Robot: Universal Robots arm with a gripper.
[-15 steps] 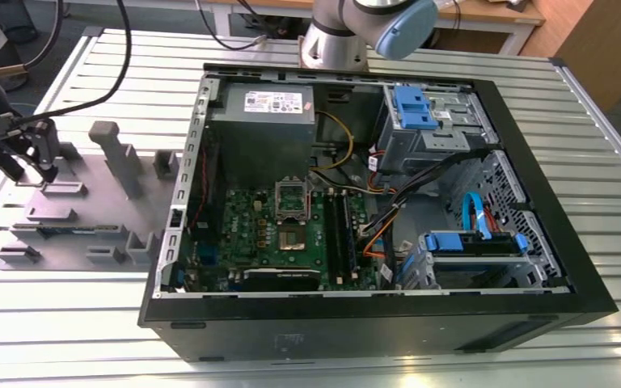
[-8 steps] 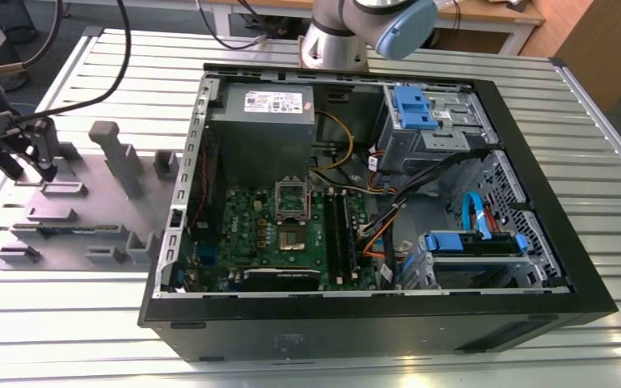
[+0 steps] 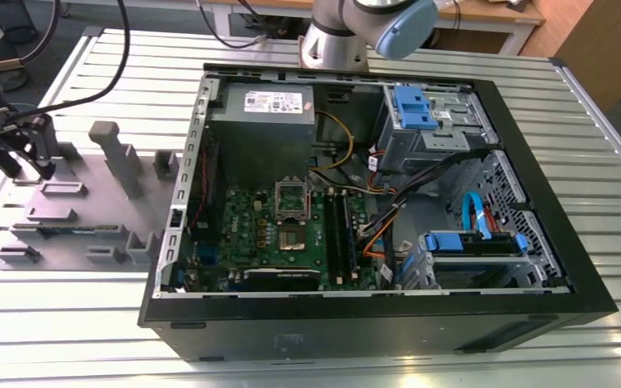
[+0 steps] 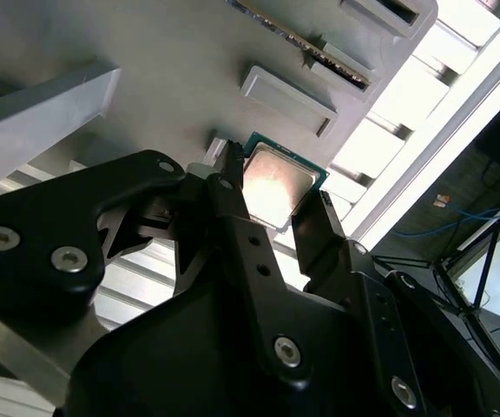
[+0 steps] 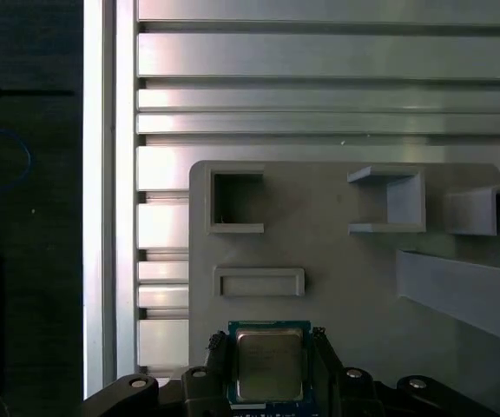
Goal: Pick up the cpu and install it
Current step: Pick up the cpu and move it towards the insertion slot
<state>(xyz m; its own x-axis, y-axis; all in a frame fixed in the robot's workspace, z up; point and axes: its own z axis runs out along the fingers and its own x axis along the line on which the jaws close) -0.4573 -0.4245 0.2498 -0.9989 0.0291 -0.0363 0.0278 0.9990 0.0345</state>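
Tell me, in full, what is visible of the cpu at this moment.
The cpu is a small, flat, square chip: a silvery-grey metal top that shines, with a thin green edge. It is level, face up, over the lilac-grey holder plate; whether it rests there is unclear. The gripper brackets it, and its black fingers appear to press on two opposite edges, with no gap showing.
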